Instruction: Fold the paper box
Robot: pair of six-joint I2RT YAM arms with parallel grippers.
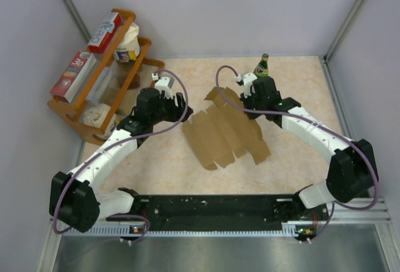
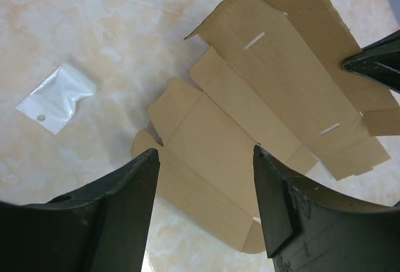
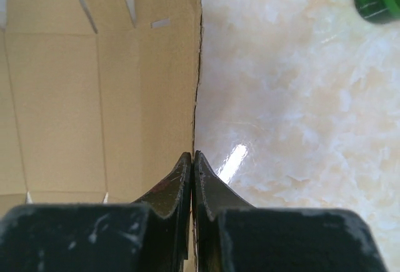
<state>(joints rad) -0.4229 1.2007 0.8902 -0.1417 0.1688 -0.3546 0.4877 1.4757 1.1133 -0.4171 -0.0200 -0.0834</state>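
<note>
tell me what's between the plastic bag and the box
Nothing: only bare table lies between the plastic bag and the box. The left wrist view shows that stretch.

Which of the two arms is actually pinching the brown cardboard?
The right arm's fingers: they are shut on the edge of the paper box. The left arm's fingers stand wide apart over the box, gripping nothing.
</note>
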